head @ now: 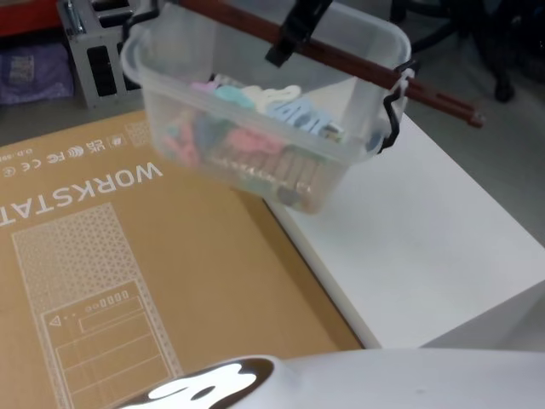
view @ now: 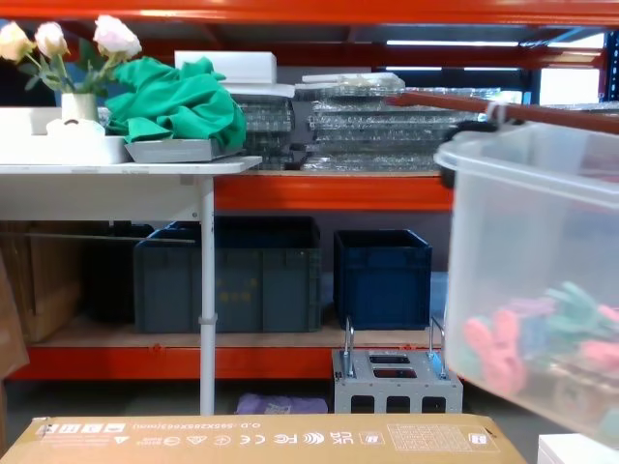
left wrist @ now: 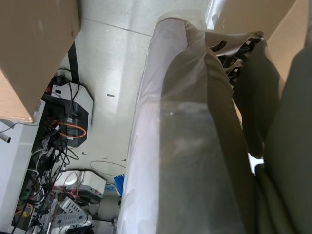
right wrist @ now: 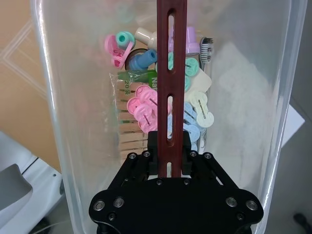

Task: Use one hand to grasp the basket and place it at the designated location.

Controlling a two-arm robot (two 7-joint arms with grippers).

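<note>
Aloft, basket (head: 358,60) hung tilted from R gripper (right wrist: 169,146), its base clear of all surfaces, over the edge where cardboard box (head: 196,256) met white table (head: 426,230). Gripper fingers were closed tight on the maroon slotted handle (right wrist: 170,73), approx. mid-bar, pinching it from both sides. Pastel pegs (right wrist: 141,105) + wooden pegs (right wrist: 130,136) lay inside. White tie (head: 405,78) sat at one handle end.

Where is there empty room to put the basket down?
The white table, right of the cardboard box, is bare. The box top is bare too. The basket, hanging from the right gripper, crowds their far ends.
</note>
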